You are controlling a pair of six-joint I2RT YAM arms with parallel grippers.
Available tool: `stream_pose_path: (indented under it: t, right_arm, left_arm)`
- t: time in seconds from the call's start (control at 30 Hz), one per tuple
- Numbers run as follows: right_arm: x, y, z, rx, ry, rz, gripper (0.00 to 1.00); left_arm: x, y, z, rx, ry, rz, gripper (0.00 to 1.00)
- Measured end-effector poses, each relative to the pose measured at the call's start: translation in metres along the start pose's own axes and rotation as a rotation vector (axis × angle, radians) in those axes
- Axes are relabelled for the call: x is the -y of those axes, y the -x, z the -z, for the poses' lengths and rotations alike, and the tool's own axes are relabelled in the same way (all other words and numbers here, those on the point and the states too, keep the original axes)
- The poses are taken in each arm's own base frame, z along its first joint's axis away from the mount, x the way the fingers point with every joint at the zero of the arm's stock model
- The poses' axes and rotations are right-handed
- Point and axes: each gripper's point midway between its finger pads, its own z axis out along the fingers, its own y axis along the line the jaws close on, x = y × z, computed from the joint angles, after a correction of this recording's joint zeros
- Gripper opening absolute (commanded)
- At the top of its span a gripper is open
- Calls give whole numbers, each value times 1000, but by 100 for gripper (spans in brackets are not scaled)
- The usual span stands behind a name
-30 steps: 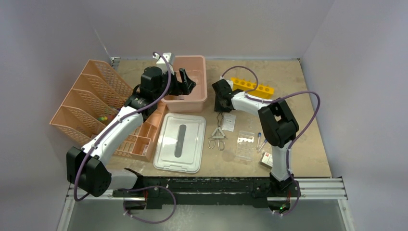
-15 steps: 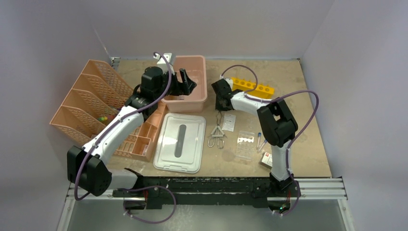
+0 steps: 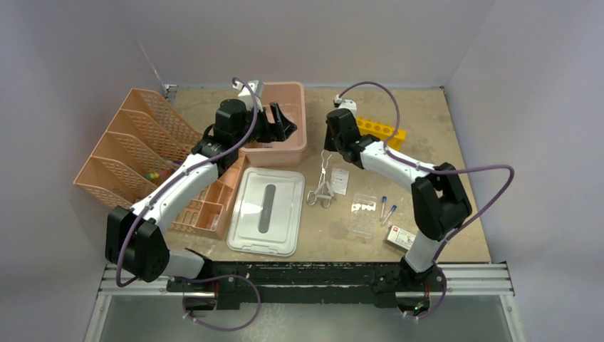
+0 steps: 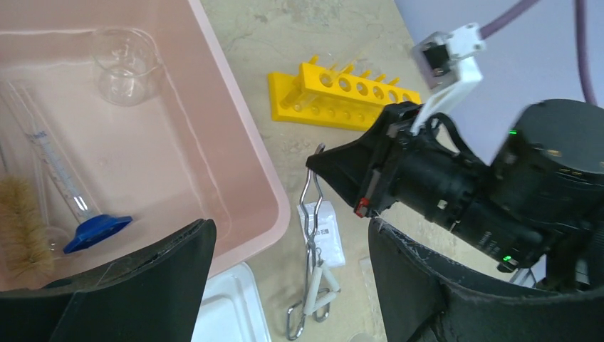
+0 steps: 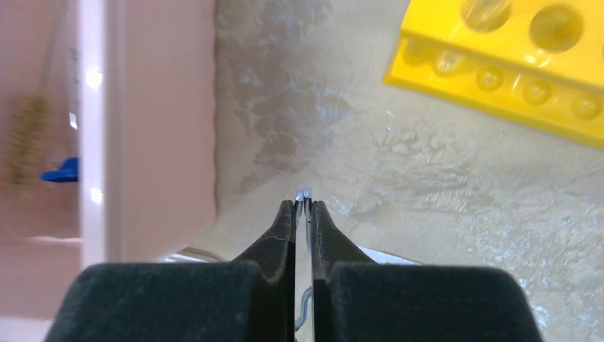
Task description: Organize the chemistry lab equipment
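Observation:
My right gripper [image 3: 328,144] is shut on the thin top end of the wire metal tongs [image 3: 321,184], which hang down from it between the pink tub and a small clear packet [image 3: 340,181]. In the right wrist view the fingers [image 5: 283,235] pinch the wire tip [image 5: 304,194]. My left gripper [image 3: 282,120] is open and empty over the tub's right edge. Its wrist view shows the tongs [image 4: 309,246] and the packet [image 4: 325,234] below. The yellow holed rack [image 3: 382,130] lies behind the right gripper. Blue-capped vials [image 3: 387,209] lie at the right.
The pink tub [image 3: 299,146] holds a beaker [image 4: 125,65], a measuring cylinder [image 4: 65,184] and a brush [image 4: 21,228]. Its white lid [image 3: 267,210] lies in front. The peach mesh organizer [image 3: 139,153] stands left. A clear tray [image 3: 363,214] and a small box [image 3: 401,237] lie front right.
My right gripper has risen and shifted slightly back, lifting the top end of the tongs off the table. My left gripper has shifted slightly right over the tub.

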Motion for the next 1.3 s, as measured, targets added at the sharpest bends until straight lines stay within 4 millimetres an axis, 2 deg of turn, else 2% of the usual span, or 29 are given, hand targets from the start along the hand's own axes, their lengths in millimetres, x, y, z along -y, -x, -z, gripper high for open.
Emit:
stream_pose_path:
  t: [0.1,0.33,0.47,0.6,0.8,0.93,1.1,1.23,1.3]
  right_arm:
    - [-2,14,11,73,37,-17,0]
    - [1,10,10,105,50,-16,0]
    - [0,19,14,133,57,-26,0]
    - [-3,39,30,190,74,-47,0]
    - [-5,73,67,284,114,-88,0]
    - [-2,87,87,319,130,-106,0]
    - [6,92,105,319,135,-130,0]
    - [14,99,118,319,148,-171,0]
    - [20,107,125,335,157,-195,0]
  left_arm:
    - [1,-4,-3,-8,-12,16,77]
    - [9,-12,-11,-24,-43,20,77]
    - [13,-15,-12,-31,-57,18,77]
    - [17,-21,-13,-45,-74,21,77]
    - [31,-34,-20,-75,-114,27,76]
    - [50,-49,-30,-97,-162,14,74]
    - [72,-88,-44,-185,-233,-2,72]
    - [73,-110,-52,-245,-258,-7,70]
    - [74,-115,-52,-265,-275,-12,63]
